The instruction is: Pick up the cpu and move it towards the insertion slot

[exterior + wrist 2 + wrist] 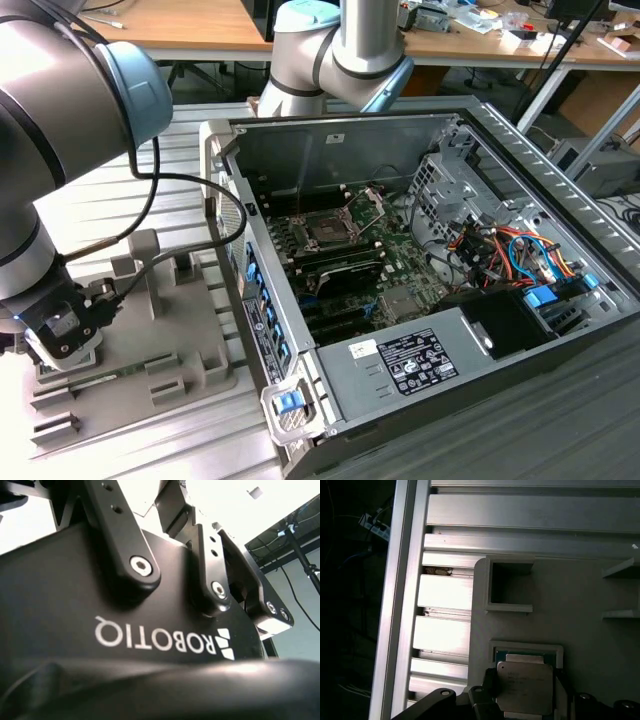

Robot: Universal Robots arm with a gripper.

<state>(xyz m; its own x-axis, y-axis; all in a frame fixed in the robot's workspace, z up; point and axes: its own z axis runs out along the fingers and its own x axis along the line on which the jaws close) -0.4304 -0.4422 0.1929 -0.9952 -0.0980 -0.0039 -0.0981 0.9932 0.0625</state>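
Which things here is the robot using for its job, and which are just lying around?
For the job:
- the cpu, sitting in the grey holder tray
- the gripper, right at the cpu
- the insertion slot, inside the open computer case

Just lying about:
- the coloured cables
- the labelled metal cover
- the clutter on the back desk
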